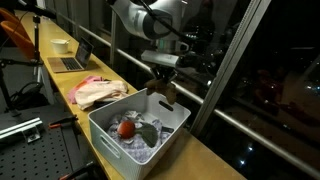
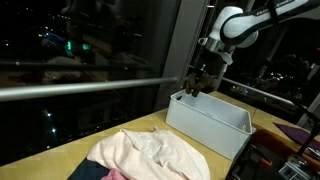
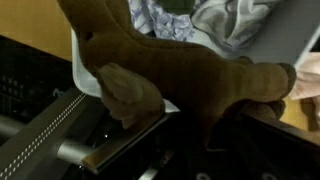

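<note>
My gripper [image 1: 163,72] is shut on a brown plush toy [image 1: 166,93] that hangs from it over the far rim of a white bin [image 1: 110,132]. In the other exterior view, the gripper [image 2: 204,72] holds the toy [image 2: 196,86] at the bin's [image 2: 215,128] back corner, by the window. In the wrist view the toy [image 3: 170,70] fills most of the frame, with the bin's white wall [image 3: 76,62] and a patterned cloth [image 3: 165,14] beyond it. The bin holds a red round object [image 1: 126,128], a green item [image 1: 150,131] and cloth.
A pile of pink and cream clothes [image 1: 99,92] lies on the wooden counter beside the bin and also shows in an exterior view [image 2: 150,155]. A laptop [image 1: 71,60] and a white bowl [image 1: 61,45] stand farther along. A window and metal rail [image 2: 90,90] run behind.
</note>
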Robot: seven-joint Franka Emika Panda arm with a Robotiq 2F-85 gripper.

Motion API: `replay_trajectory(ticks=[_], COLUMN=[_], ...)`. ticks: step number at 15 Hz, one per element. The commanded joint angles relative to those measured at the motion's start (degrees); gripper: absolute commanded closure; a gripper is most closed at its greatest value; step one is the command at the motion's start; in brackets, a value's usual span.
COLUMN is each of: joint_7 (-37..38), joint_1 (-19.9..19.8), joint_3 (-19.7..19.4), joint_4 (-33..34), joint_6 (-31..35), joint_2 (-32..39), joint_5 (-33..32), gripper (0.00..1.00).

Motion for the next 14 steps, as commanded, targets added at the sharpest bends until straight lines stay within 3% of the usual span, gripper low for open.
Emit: replay_trajectory(ticks=[1, 8, 14], joint_7=[4.9, 15.1, 16.4], joint_1=[4.6, 14.5, 19.1], joint_3=[1.0, 8.4, 12.2], joint_4=[-1.1, 8.6, 3.8], joint_6=[-6.1, -26.0, -22.4], joint_2=[-7.9, -10.8, -10.9], joint_5=[-2.5, 3.3, 5.0], gripper=[0.97, 0.97, 0.97])
